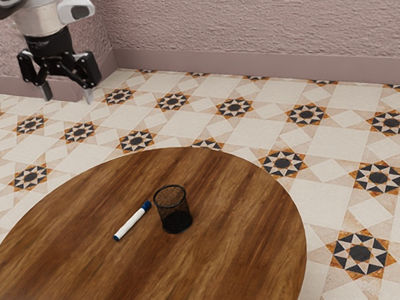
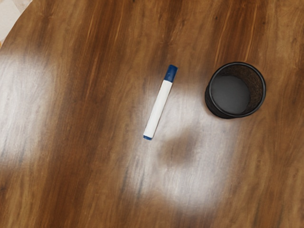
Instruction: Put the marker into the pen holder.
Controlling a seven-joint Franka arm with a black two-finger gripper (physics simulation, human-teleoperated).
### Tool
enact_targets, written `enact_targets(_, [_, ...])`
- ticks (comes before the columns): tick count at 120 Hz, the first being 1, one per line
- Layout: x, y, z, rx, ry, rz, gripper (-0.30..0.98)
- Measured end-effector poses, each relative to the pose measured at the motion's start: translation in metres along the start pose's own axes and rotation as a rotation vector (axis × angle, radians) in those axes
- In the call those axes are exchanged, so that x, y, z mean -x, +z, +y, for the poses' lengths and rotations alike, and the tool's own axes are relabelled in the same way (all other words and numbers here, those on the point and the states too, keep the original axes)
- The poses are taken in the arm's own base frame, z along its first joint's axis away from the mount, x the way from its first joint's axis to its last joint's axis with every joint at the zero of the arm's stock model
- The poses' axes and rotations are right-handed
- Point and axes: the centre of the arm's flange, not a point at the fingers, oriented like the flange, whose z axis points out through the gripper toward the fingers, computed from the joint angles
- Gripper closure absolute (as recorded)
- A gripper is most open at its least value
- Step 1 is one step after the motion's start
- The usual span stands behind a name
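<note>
I'm hovering my gripper (image 1: 68,95) high, its jaws standing parted and released. Well below them, the blue-capped white marker (image 2: 158,108) is lying on the round wooden table (image 2: 95,190), well inside its curved edge. The black mesh pen holder (image 2: 258,88) is standing upright near the cap, bare wood separating them.

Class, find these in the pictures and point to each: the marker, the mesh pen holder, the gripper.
Marker (image 2: 157,109): wrist view, on its white barrel.
Mesh pen holder (image 2: 208,100): wrist view, on its outer wall.
Gripper (image 1: 68,98): exterior view, midway between its fingertips.
</note>
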Motion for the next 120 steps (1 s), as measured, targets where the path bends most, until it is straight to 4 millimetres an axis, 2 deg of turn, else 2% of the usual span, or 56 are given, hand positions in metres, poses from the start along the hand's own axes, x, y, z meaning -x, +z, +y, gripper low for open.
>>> enact_targets(10, [0.001, -0.003, 0.004, 0.009, 0.004, 0.020, 0.00])
enact_targets(20, [0.002, 0.002, 0.004, 0.010, 0.002, 0.020, 0.00])
enact_targets(26, [0.002, 0.025, -0.005, -0.009, -0.014, -0.020, 0.00])
enact_targets(36, [0.006, 0.084, -0.014, -0.035, -0.031, -0.104, 0.00])
enact_targets(51, [0.023, 0.175, -0.009, -0.057, -0.019, -0.192, 0.00])
enact_targets(57, [0.026, 0.202, -0.007, -0.055, -0.017, -0.196, 0.00])
enact_targets(76, [0.022, 0.247, 0.003, -0.013, -0.034, -0.189, 0.00])
enact_targets(88, [0.019, 0.287, 0.009, 0.004, -0.044, -0.222, 0.00])
enact_targets(100, [0.018, 0.326, 0.006, 0.027, -0.049, -0.236, 0.00])
enact_targets(112, [0.008, 0.333, -0.001, 0.050, -0.042, -0.197, 0.00])
enact_targets(120, [0.004, 0.347, -0.004, 0.055, -0.030, -0.196, 0.00])
